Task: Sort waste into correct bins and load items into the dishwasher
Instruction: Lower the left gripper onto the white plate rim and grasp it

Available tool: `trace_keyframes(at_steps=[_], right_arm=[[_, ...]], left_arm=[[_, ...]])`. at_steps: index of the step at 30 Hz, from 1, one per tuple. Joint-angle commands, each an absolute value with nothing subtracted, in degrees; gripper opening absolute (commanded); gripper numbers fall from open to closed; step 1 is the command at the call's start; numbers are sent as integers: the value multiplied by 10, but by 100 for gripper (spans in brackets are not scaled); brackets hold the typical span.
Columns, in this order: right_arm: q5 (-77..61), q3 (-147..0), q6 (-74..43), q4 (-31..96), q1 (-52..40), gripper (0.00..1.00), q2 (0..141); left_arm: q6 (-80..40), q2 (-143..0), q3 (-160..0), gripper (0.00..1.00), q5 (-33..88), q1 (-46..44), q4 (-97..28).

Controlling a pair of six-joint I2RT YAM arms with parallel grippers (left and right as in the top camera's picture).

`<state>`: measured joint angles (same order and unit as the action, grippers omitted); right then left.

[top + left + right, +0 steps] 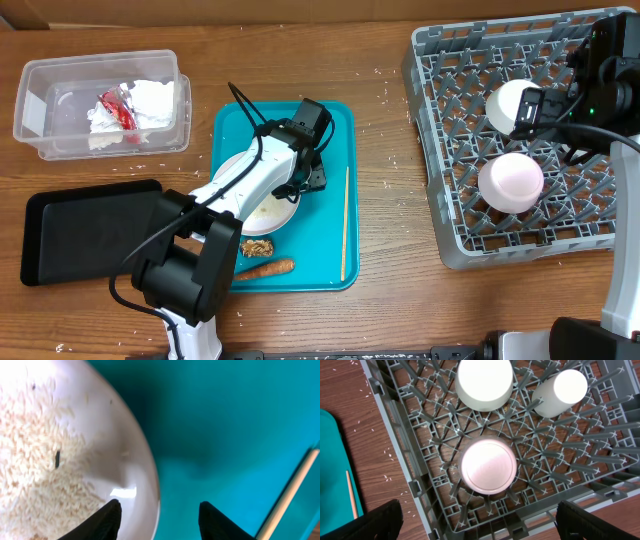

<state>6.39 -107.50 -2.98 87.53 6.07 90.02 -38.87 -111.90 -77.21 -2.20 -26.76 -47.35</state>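
A white plate [262, 205] carrying white rice grains [40, 460] lies on the teal tray [330, 125]. My left gripper [160, 504] is open and straddles the plate's right rim [150, 485], one finger over the rice side and the other over the tray. A thin wooden stick [346, 225] lies to the right of it. Beside the plate's near edge lie a brown lump [258, 247] and a carrot piece [266, 268]. My right gripper [477, 507] hangs wide open and empty above the grey dish rack [440, 150], just short of an upturned pinkish bowl [488, 466].
The rack also holds an upturned white bowl [485, 382] and a small white cup [560, 392]. The clear tub [40, 110] at the far left contains a napkin [150, 100] and a red wrapper [118, 110]. A black tray [80, 230] lies left of the teal one.
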Motion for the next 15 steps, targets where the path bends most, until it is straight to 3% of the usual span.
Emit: trace_keyframes(at_steps=[1,15], right_arm=[[68,-1080,-29,873,62,100,898],[68,-1079,-29,873,62,100,898]], left_arm=[[-390,-1125,-769,52,-15,-267,-479],[-385,-1125,-769,51,-15,-267,-494]])
